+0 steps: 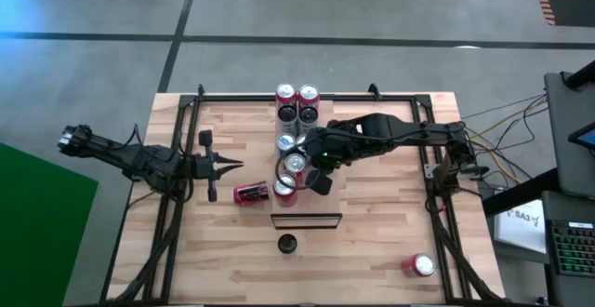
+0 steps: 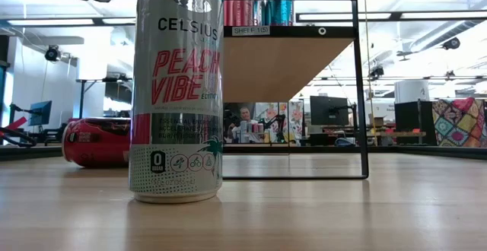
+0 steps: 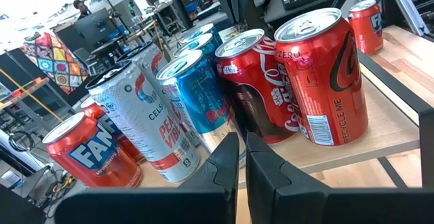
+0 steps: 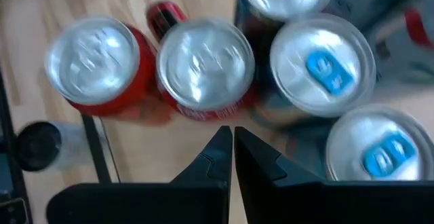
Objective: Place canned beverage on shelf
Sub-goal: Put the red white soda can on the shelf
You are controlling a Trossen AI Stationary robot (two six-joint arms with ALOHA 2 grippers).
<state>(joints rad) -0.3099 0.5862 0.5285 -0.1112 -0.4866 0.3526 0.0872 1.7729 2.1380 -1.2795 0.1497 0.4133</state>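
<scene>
- The Celsius can (image 2: 176,91) stands upright on the worktop (image 1: 372,242), just off the near end of the shelf (image 2: 289,65). A red can (image 1: 249,193) lies on its side beside it, and a spare can (image 1: 420,266) stands well apart near a corner.
- The right hand (image 4: 229,134) hangs over the can tops at that end, fingers pressed together and holding nothing.
- The left hand (image 1: 234,166) waits near the lying can, also closed and empty.
- The Celsius can is probably full, so fairly heavy. Its wall is thin, smooth and slippery, and it dents if squeezed hard.
- The best hold is likely across the mid-body from the side, fingers level; the hand must open first.
- It is tall and narrow, so a nudge would tip it, and the lying can would roll.
- The shelf is raised, with a black frame (image 2: 361,91) at its end, so the can must be lifted over the edge.
- Cans crowd the board; the low view shows bare board towards the frame side.
</scene>
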